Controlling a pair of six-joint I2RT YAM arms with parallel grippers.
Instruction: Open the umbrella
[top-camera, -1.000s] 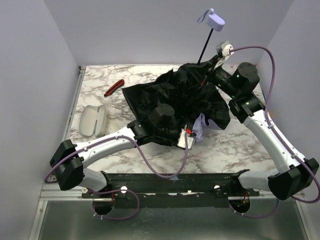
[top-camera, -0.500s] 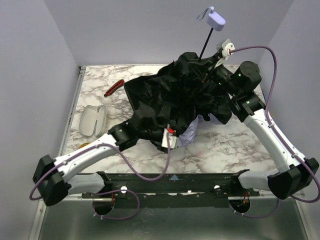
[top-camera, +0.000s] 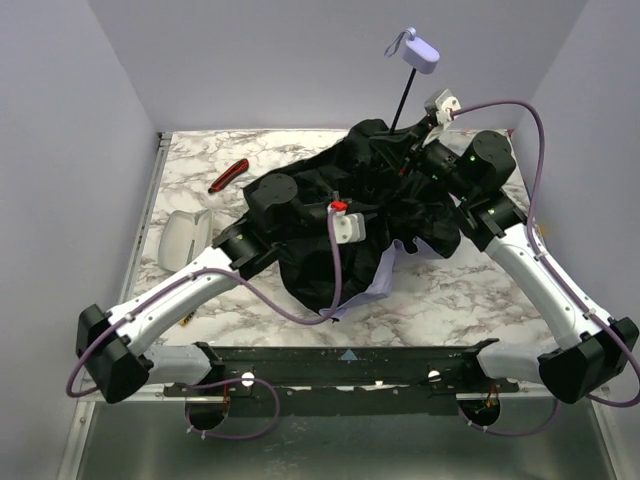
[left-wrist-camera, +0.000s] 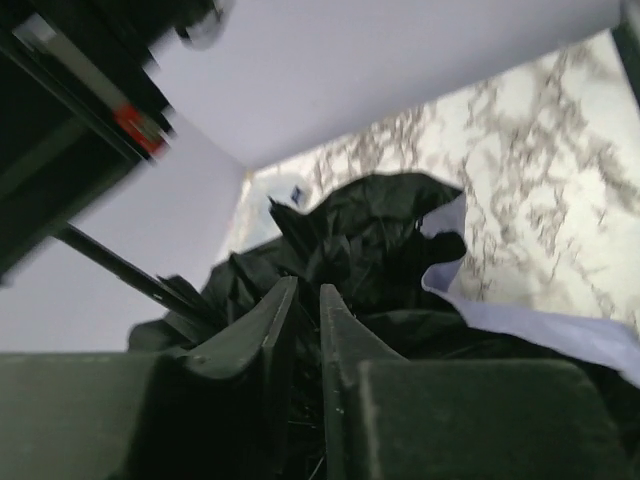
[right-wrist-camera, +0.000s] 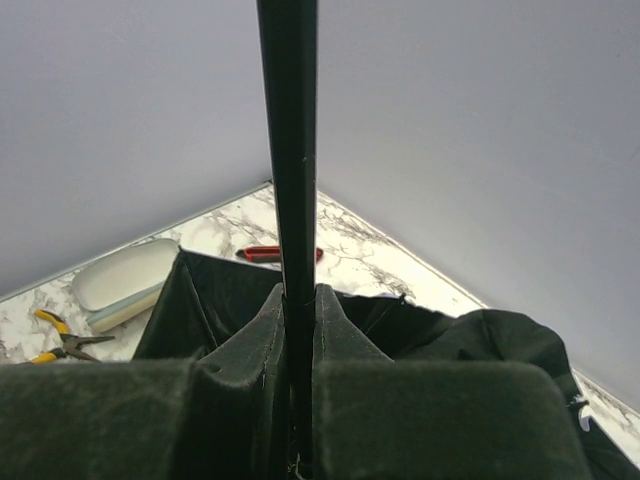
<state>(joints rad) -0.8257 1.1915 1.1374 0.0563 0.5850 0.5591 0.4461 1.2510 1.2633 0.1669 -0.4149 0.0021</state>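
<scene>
The umbrella (top-camera: 305, 265) lies crumpled mid-frame, black lining up, lavender edge below; thin shaft (top-camera: 402, 100) rises to lavender handle (top-camera: 422, 53).

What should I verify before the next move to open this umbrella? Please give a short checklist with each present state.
1. Right pincer clamped on thin black umbrella shaft: ok.
2. Left pincer gripping crumpled black canopy fabric: cannot tell; its jaws stand nearly together.
3. Canopy spread out: not ok.
4. Small lavender handle free in the air: ok.
5. White oval case lying apart from the canopy: ok.
</scene>
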